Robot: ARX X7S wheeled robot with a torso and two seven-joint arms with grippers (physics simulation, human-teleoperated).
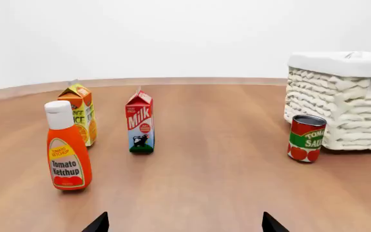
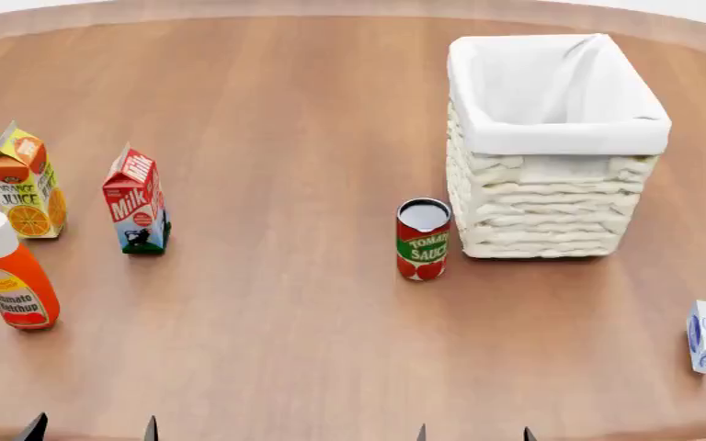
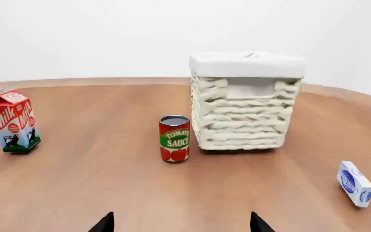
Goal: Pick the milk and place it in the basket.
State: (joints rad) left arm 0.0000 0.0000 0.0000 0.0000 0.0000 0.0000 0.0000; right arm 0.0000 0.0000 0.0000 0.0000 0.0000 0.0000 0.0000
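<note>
The milk [image 2: 135,200] is a small red and pale blue carton standing upright at the table's left. It also shows in the left wrist view [image 1: 139,123] and the right wrist view [image 3: 15,122]. The basket [image 2: 550,197] is a large cream wicker one with white lining, standing at the right; it also shows in the left wrist view [image 1: 340,104] and the right wrist view [image 3: 243,113]. My left gripper [image 2: 93,430] is open and empty at the near edge, well in front of the milk. My right gripper [image 2: 473,434] is open and empty at the near edge, in front of the basket.
An orange juice carton [image 2: 25,183] stands left of the milk. A tomato ketchup bottle [image 2: 15,273] stands in front of it. A tomato sauce can [image 2: 423,239] stands against the basket's left front. A small white and blue box [image 2: 701,336] lies at the right.
</note>
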